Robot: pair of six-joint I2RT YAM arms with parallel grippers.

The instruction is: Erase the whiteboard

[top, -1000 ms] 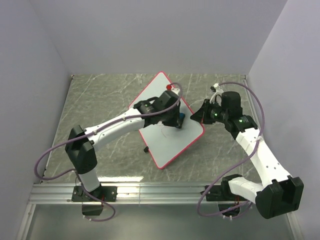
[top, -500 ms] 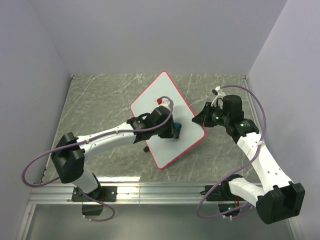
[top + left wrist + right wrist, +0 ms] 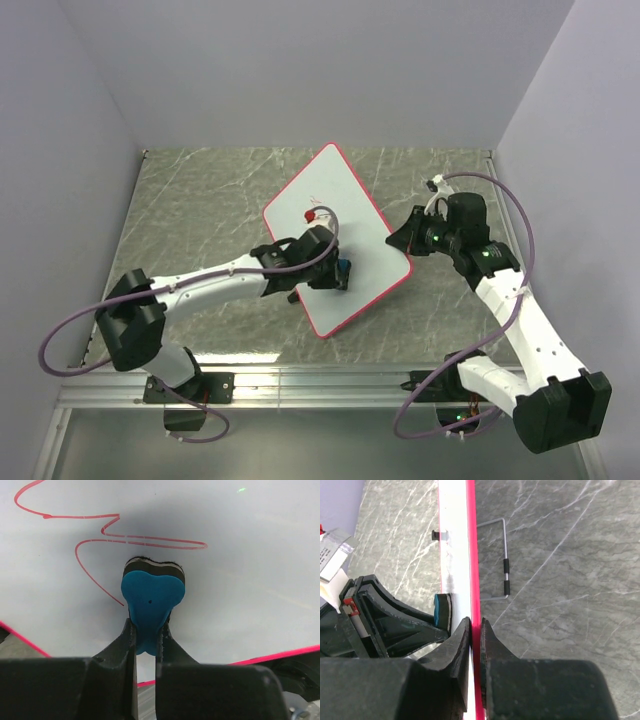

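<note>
A grey veined tabletop (image 3: 190,200) is enclosed on three sides by pale lilac walls (image 3: 300,70) and bordered at the near side by a metal rail (image 3: 320,382).

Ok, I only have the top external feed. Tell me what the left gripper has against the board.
Observer: The left gripper is shut on a blue eraser, felt side facing the whiteboard.
Operator: Report any ink.
Observer: A red scribble runs just above the eraser, not wiped.
Operator: Now check the right gripper.
Observer: The right gripper pinches the board's pink-red frame at its edge.
</note>
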